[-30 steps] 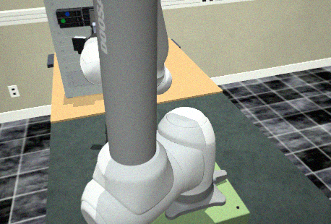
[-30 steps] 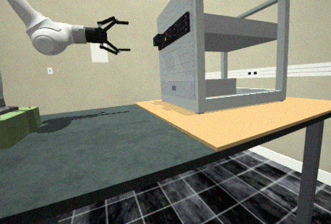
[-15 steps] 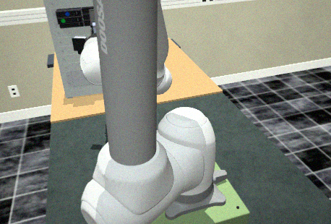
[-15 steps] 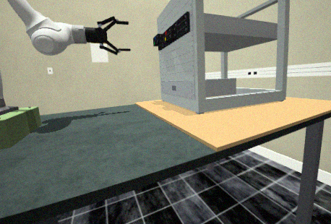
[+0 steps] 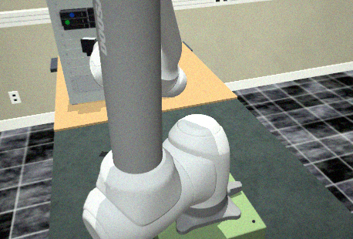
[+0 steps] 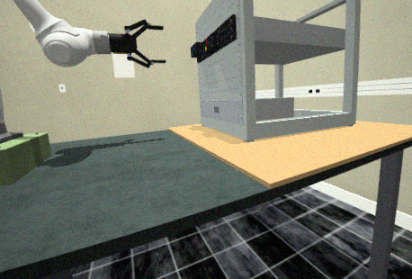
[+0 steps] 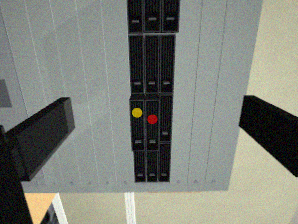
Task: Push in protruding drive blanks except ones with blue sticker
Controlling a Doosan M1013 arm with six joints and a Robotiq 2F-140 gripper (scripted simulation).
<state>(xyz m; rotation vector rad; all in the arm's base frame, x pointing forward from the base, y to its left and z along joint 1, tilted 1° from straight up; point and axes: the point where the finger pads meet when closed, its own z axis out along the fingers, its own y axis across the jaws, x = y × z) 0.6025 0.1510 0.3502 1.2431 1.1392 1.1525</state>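
The grey rack (image 6: 225,86) (image 7: 75,60) (image 5: 73,70) stands on an orange board (image 6: 292,154) (image 5: 200,82). A band of black drive blanks (image 6: 218,34) (image 7: 151,60) (image 5: 79,19) runs across its upper front. In the wrist view one blank has a yellow sticker (image 7: 137,112) and its neighbour a red sticker (image 7: 152,119); these two seem to stand proud of the others. The top view shows a blue sticker (image 5: 72,15) and a green sticker (image 5: 67,22). My gripper (image 6: 155,45) (image 7: 157,111) is open and empty. It hangs level with the blanks, a short way in front of the rack, not touching it.
The board lies on the far end of a dark green table (image 6: 112,181) (image 5: 270,159). The arm's green base block (image 6: 22,154) (image 5: 239,220) sits at the near end. The arm (image 5: 131,70) hides most of the rack's front in the top view.
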